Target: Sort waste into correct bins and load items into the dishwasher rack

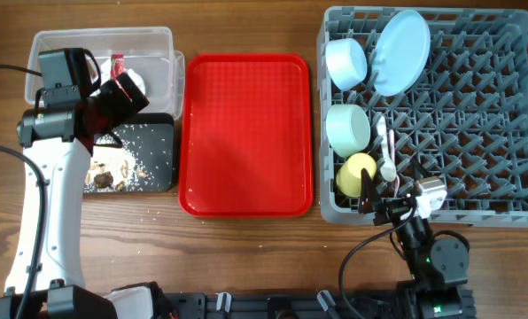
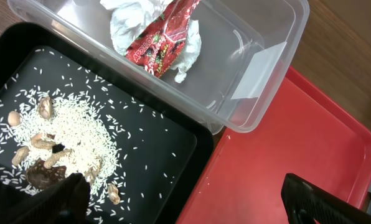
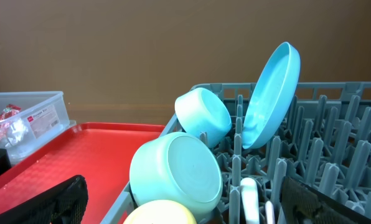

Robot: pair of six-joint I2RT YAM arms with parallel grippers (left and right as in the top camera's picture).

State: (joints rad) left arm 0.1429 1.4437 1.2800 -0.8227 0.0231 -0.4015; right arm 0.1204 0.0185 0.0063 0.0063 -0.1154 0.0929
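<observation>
Red wrapper [image 2: 164,34] + crumpled paper [image 2: 126,25] sit in clear tub [image 2: 266,68], 12 o'clock from left end effector [image 2: 188,208], fingers apart, empty; rice [image 2: 73,134] in black tray [image 2: 167,168] beside the tub; right end effector [image 1: 395,202], also apart, hangs by rack [image 1: 512,133], so left is nearer the waste

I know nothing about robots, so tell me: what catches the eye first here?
The bright red tray sits in the middle. Right of it, the grey dishwasher rack holds a pale blue plate and a yellow cup; left, a black tray holds scattered rice.
</observation>
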